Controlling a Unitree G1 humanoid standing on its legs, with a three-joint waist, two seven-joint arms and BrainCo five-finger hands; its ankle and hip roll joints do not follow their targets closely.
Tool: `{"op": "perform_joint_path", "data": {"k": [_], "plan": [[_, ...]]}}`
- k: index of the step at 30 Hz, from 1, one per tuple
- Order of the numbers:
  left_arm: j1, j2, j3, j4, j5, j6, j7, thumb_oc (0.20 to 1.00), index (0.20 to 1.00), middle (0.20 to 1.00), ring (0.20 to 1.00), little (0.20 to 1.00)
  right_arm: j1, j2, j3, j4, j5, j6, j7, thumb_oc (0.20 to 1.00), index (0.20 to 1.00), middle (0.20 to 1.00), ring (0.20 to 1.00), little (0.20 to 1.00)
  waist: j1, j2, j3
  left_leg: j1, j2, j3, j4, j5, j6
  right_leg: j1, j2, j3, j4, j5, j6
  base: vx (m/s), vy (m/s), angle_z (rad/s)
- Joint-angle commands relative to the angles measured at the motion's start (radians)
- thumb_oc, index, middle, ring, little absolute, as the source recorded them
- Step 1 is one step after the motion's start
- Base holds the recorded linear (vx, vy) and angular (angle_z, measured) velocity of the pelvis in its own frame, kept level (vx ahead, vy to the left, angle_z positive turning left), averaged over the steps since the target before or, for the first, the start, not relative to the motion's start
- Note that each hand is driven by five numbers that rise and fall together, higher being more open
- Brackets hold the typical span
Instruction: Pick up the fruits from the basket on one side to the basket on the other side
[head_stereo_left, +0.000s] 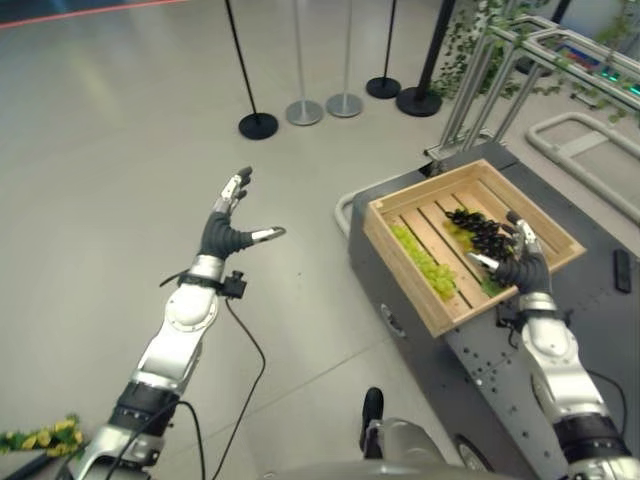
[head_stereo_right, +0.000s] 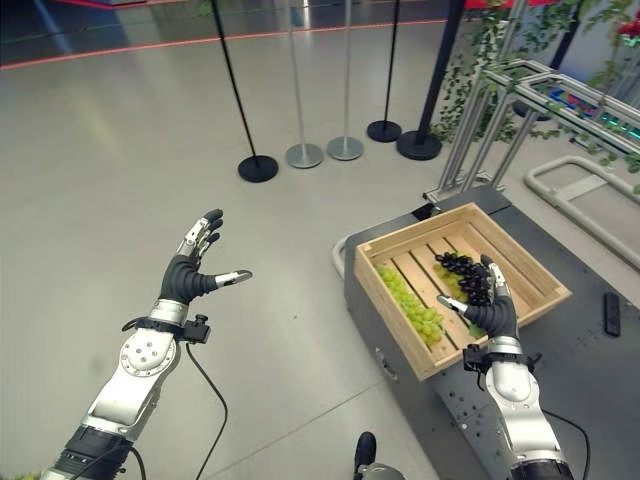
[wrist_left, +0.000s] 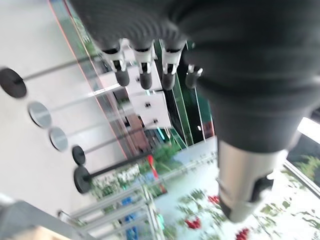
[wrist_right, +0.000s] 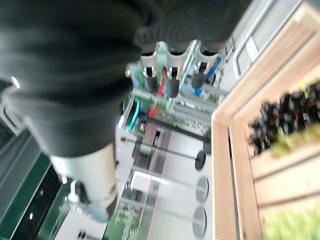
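A wooden crate (head_stereo_left: 400, 254) sits on a dark grey cart at the right. Inside lie a dark grape bunch (head_stereo_left: 478, 229) toward the back and a long green grape bunch (head_stereo_left: 424, 262) along the near-left slats. My right hand (head_stereo_left: 522, 264) hovers over the crate's near right part, just in front of the dark grapes (wrist_right: 285, 115), fingers straight and holding nothing. My left hand (head_stereo_left: 226, 230) is raised over the bare floor well to the left of the crate, fingers spread and empty.
Several stanchion poles with round bases (head_stereo_left: 258, 125) stand on the floor behind. A metal railing with green vines (head_stereo_left: 500, 60) runs at the back right. A dark remote-like object (head_stereo_left: 622, 270) lies on the cart top. Yellow-green fruit (head_stereo_left: 45, 437) shows at the bottom left edge.
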Motion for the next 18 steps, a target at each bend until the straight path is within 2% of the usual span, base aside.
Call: {"op": "perform_joint_path", "data": {"k": [1, 2, 3, 4, 5, 6, 7, 9, 10, 11, 12, 15, 17, 18], "plan": [[-0.018, 0.004, -0.027, -0.070, -0.044, -0.055, -0.016, 1.000, 1.000, 1.000, 1.000, 1.000, -0.011, -0.036, -0.045, -0.099, 0.014, -0.059, -0.010, 1.000, 1.000, 1.000, 1.000, 1.000, 0.004, -0.038, -0.030, -0.092, 0.034, -0.073, 0.264, 0.104, -0.039, 0.094, -0.014, 0.064, -0.061, -0.014, 0.101, 0.13, -0.136, -0.86], [-0.015, 0.002, -0.032, -0.070, -0.049, -0.053, -0.016, 1.000, 1.000, 1.000, 1.000, 1.000, -0.012, -0.040, -0.045, -0.096, 0.012, -0.057, -0.013, 1.000, 1.000, 1.000, 1.000, 1.000, 0.011, -0.041, -0.022, -0.115, 0.017, -0.118, 0.298, 0.112, -0.045, 0.105, -0.006, 0.083, -0.063, -0.024, 0.092, 0.17, -0.158, -0.95], [-0.013, 0.001, -0.042, -0.068, -0.053, -0.052, -0.014, 1.000, 1.000, 1.000, 1.000, 1.000, -0.020, -0.046, -0.040, -0.094, 0.006, -0.054, -0.019, 1.000, 1.000, 1.000, 1.000, 1.000, 0.022, -0.053, -0.023, -0.160, -0.041, -0.181, 0.303, 0.090, -0.028, 0.105, -0.010, 0.107, -0.072, -0.022, 0.089, 0.22, -0.093, -0.89], [-0.001, -0.002, -0.040, -0.072, -0.052, -0.052, -0.015, 1.000, 1.000, 1.000, 1.000, 1.000, -0.029, -0.049, -0.026, -0.089, -0.001, -0.054, -0.020, 1.000, 1.000, 1.000, 1.000, 1.000, 0.044, -0.052, -0.018, -0.203, -0.115, -0.256, 0.285, 0.036, -0.011, 0.117, -0.003, 0.138, -0.079, -0.029, 0.091, 0.21, -0.064, -0.86], [0.014, 0.000, -0.035, -0.080, -0.051, -0.052, -0.020, 1.000, 1.000, 1.000, 1.000, 1.000, -0.038, -0.052, -0.014, -0.084, -0.006, -0.055, -0.017, 1.000, 1.000, 1.000, 1.000, 1.000, 0.058, -0.060, -0.017, -0.244, -0.167, -0.297, 0.277, 0.018, 0.003, 0.123, -0.004, 0.162, -0.083, -0.024, 0.096, 0.35, -0.049, -1.22], [0.059, 0.013, -0.007, -0.096, -0.054, -0.061, -0.029, 1.000, 1.000, 1.000, 1.000, 1.000, -0.036, -0.054, -0.002, -0.084, -0.018, -0.055, 0.001, 1.000, 1.000, 1.000, 1.000, 1.000, 0.077, -0.061, -0.016, -0.271, -0.174, -0.352, 0.177, -0.012, 0.026, 0.145, 0.003, 0.206, -0.092, -0.034, 0.106, 0.35, 0.013, -0.94], [0.073, 0.016, -0.002, -0.101, -0.064, -0.065, -0.029, 1.000, 1.000, 1.000, 1.000, 1.000, -0.027, -0.059, 0.000, -0.079, -0.029, -0.056, 0.005, 1.000, 1.000, 1.000, 1.000, 1.000, 0.078, -0.062, -0.017, -0.289, -0.136, -0.359, 0.105, 0.005, 0.026, 0.156, -0.002, 0.221, -0.092, -0.044, 0.113, 0.30, 0.026, -1.13], [0.082, 0.014, -0.003, -0.100, -0.068, -0.064, -0.033, 1.000, 1.000, 1.000, 1.000, 1.000, -0.022, -0.065, 0.004, -0.075, -0.035, -0.053, 0.009, 1.000, 1.000, 1.000, 1.000, 1.000, 0.089, -0.061, -0.018, -0.294, -0.133, -0.372, 0.048, 0.009, 0.028, 0.166, -0.002, 0.234, -0.087, -0.054, 0.114, 0.27, 0.052, -0.87], [0.102, 0.015, -0.003, -0.105, -0.066, -0.063, -0.037, 1.000, 1.000, 1.000, 1.000, 1.000, -0.028, -0.068, 0.023, -0.069, -0.043, -0.056, 0.014, 1.000, 1.000, 1.000, 1.000, 1.000, 0.121, -0.047, -0.013, -0.304, -0.166, -0.481, -0.079, 0.064, 0.022, 0.203, 0.026, 0.285, -0.093, -0.075, 0.109, 0.31, 0.045, -0.76], [0.103, 0.015, -0.002, -0.106, -0.066, -0.063, -0.037, 1.000, 1.000, 1.000, 1.000, 1.000, -0.028, -0.068, 0.024, -0.067, -0.043, -0.056, 0.013, 1.000, 1.000, 1.000, 1.000, 1.000, 0.121, -0.048, -0.011, -0.294, -0.166, -0.480, -0.094, 0.071, 0.020, 0.206, 0.025, 0.285, -0.093, -0.075, 0.108, 0.36, 0.119, -1.18], [0.115, 0.020, -0.001, -0.111, -0.066, -0.063, -0.033, 1.000, 1.000, 1.000, 1.000, 1.000, -0.032, -0.075, 0.036, -0.056, -0.041, -0.057, 0.020, 1.000, 1.000, 1.000, 1.000, 1.000, 0.116, -0.038, -0.008, -0.321, -0.120, -0.504, -0.160, 0.139, -0.009, 0.227, 0.035, 0.313, -0.093, -0.092, 0.112, 0.23, 0.122, -1.01], [0.121, 0.022, 0.002, -0.116, -0.066, -0.060, -0.036, 1.000, 1.000, 1.000, 1.000, 1.000, -0.022, -0.079, 0.037, -0.063, -0.036, -0.052, 0.035, 1.000, 1.000, 1.000, 1.000, 1.000, 0.119, -0.031, -0.012, -0.334, -0.099, -0.452, -0.221, 0.180, -0.021, 0.252, 0.030, 0.325, -0.109, -0.096, 0.119, 0.17, 0.118, -0.55], [0.135, 0.020, 0.008, -0.118, -0.079, -0.060, -0.048, 1.000, 1.000, 1.000, 1.000, 1.000, -0.018, -0.080, 0.043, -0.063, -0.048, -0.042, 0.050, 1.000, 1.000, 1.000, 1.000, 1.000, 0.125, -0.025, -0.028, -0.296, -0.100, -0.449, -0.249, 0.168, -0.011, 0.269, 0.026, 0.342, -0.116, -0.106, 0.128, 0.28, 0.231, -0.69], [0.150, 0.023, 0.016, -0.130, -0.069, -0.062, -0.058, 1.000, 1.000, 1.000, 1.000, 1.000, -0.017, -0.076, 0.049, -0.054, -0.062, -0.037, 0.062, 1.000, 1.000, 1.000, 1.000, 1.000, 0.131, -0.031, -0.046, -0.284, -0.119, -0.450, -0.235, 0.152, 0.000, 0.278, 0.002, 0.352, -0.110, -0.113, 0.144, 0.31, 0.293, -1.01]]}}
